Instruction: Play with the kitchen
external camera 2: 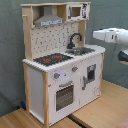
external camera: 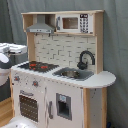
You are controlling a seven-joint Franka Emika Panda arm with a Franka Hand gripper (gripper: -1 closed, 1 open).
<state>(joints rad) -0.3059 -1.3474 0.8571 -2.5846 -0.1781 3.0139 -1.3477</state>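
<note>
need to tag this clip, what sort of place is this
Probably a lab or test room, not a home kitchen: a toy play kitchen stands on a wooden tabletop, a plain grey curtain hangs behind it, and a white robot arm reaches in from the second exterior view's right.

The kitchen (external camera 2: 62, 60) stood on a wooden table (external camera 2: 100, 112); the arm (external camera 2: 112, 37) hung at its 3 o'clock, apart

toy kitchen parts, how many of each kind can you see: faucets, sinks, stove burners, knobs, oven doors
faucet: 1
sink: 1
red-ring burners: 2
knobs: 2
oven door: 1
total: 7
</note>
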